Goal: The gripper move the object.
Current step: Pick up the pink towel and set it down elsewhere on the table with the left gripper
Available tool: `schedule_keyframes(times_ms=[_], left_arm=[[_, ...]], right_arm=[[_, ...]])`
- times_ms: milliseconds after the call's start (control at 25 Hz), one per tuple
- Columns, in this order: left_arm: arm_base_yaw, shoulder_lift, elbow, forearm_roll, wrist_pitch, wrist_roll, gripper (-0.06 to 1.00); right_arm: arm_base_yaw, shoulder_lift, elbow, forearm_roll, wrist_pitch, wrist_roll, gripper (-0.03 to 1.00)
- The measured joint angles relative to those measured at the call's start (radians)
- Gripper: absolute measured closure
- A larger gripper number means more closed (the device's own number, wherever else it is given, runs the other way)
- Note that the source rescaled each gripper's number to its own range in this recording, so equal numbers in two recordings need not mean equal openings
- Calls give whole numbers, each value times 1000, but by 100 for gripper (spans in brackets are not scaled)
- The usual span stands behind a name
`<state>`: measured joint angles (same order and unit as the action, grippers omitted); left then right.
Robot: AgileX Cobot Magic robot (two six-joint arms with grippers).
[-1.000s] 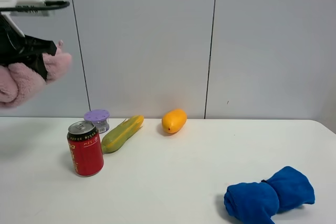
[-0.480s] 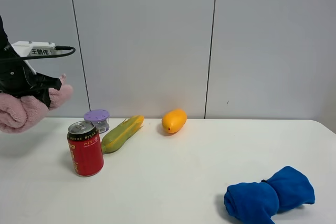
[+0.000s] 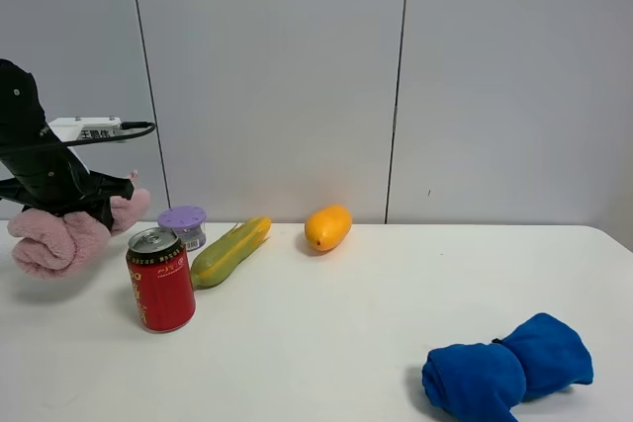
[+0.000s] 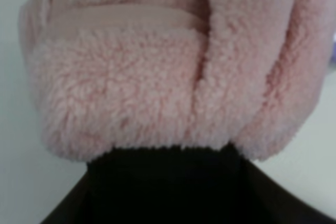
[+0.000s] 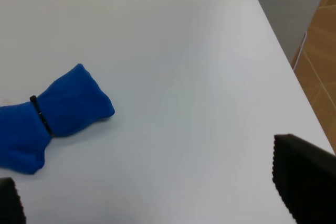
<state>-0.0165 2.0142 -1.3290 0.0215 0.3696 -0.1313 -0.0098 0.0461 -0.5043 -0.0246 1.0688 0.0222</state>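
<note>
Two left jaws are clamping shut on the pink towel (image 3: 54, 246), holding it low over the surface (image 3: 326, 333), a red can (image 3: 160, 284) standing just beside them. The right jaws are gaping empty, a blue towel (image 5: 52, 116) lying nearby.

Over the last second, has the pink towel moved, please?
Yes. Held by the left gripper, the pink towel has dropped from well above the red can to beside its top.

Left gripper (image 3: 81, 211) fingertips: buried in the pink towel (image 3: 54, 242). In the left wrist view, the towel ahead of the jaws is blurred and edge-cropped. Right gripper (image 5: 156, 190) fingers: mostly cropped.
</note>
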Motion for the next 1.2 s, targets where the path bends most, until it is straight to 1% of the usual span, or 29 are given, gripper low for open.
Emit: schedule_keyframes(times_ms=[160,480,960,1200], left_arm=[[0,6,-23,-61,-9,21,94],[0,36,-23,-134,-8,25,94],[0,75,-23,-151,-8,25,94],[0,91,-23,-179,-9,25,94]], right_arm=[[0,0,0,0,0,0,-3],[0,0,0,0,0,0,-3],[0,0,0,0,0,0,-3],[0,0,0,0,0,0,-3]])
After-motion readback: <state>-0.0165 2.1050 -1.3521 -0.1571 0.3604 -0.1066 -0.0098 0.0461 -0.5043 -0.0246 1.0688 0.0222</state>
